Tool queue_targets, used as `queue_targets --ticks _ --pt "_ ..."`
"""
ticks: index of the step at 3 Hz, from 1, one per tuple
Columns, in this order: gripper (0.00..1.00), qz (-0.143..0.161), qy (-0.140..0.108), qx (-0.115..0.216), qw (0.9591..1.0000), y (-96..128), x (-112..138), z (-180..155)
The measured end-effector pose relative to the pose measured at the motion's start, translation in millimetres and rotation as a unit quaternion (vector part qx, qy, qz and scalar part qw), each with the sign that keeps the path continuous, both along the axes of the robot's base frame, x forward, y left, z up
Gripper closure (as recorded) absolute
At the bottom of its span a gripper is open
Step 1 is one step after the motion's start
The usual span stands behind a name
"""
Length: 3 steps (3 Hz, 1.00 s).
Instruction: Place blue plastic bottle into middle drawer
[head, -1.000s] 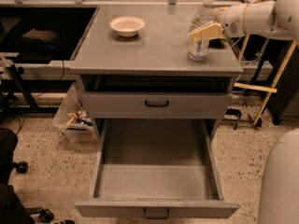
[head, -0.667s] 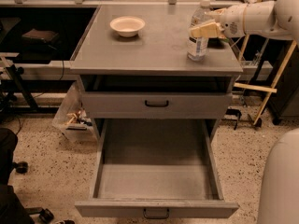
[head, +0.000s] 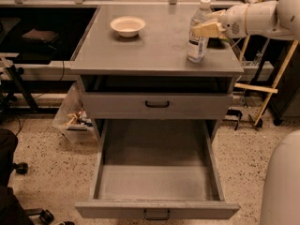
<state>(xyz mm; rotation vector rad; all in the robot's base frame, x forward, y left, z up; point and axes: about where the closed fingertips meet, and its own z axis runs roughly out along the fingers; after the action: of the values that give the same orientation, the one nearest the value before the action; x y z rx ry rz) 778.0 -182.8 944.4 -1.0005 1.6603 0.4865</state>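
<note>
The clear, slim blue plastic bottle (head: 197,37) with a white cap and a blue-and-white label stands upright near the right back corner of the flat grey worktop (head: 150,48). Its bottom is at the worktop, but I cannot tell if it rests there or is lifted a tiny bit.

The cream-coloured gripper (head: 203,30) at the end of the big white robot arm (head: 262,17) comes in from the right. It is at the top half of the bottle, just under the neck. The fingers (head: 209,30) are pinching the bottle, and one finger lies across its front.

The small round white bowl (head: 127,26) sits on the left back part of the worktop, well apart from the bottle.

Under the worktop, the upper grey drawer with a black handle (head: 157,105) is pushed in. Below it, the wide grey metal middle drawer (head: 157,184) is pulled all the way out. You can see its long flat bottom, its low side walls and a small dark loop handle on the front. The bottle is up on the worktop, not in this drawer.

On the speckled floor (head: 54,172) to the left of the cabinet sits a clear plastic bin (head: 75,121) with small things in it. A light wooden frame (head: 269,86) leans on the right.
</note>
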Motion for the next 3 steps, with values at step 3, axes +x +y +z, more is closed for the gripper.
queue_targets --ticks 3 --pt "1.0 0.041 0.017 0.087 0.9953 -19 -188 52"
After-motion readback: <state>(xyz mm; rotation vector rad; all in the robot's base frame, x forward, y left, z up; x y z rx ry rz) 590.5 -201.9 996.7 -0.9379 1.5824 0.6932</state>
